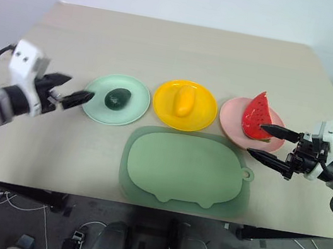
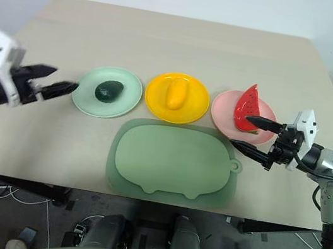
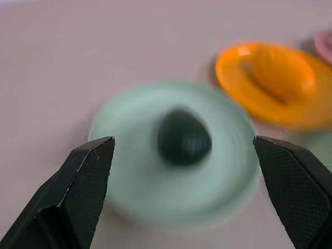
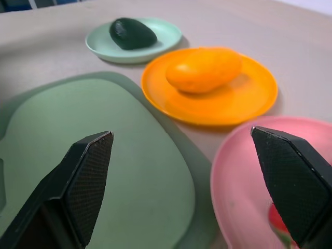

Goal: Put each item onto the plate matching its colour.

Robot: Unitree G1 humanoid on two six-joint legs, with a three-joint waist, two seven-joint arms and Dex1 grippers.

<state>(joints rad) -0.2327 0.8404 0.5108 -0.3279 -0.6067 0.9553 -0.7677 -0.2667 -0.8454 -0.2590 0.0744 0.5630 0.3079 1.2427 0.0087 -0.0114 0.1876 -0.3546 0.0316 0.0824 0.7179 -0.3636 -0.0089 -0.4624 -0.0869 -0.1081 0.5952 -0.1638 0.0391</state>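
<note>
1. I am holding my left gripper [image 1: 74, 97] at the left of the head view, its two black fingers spread apart and empty, tips just beside the left rim of the mint green plate [image 1: 131, 113].
2. The dark green avocado [image 1: 118, 98] is lying on the mint green plate.
3. The yellow mango [image 1: 184, 101] is lying on the yellow plate [image 1: 200, 119] at the centre of the frame.
4. The red watermelon wedge [image 1: 258, 115] is resting on the pink plate [image 1: 229, 119] at centre right.
5. I am holding my right gripper [image 1: 268, 143] at the right, fingers apart and gripping nothing; the upper fingertip is overlapping the wedge.
6. The green pig-shaped board [image 1: 186, 169] is lying on the table [image 1: 185, 48] below the three plates.
</note>
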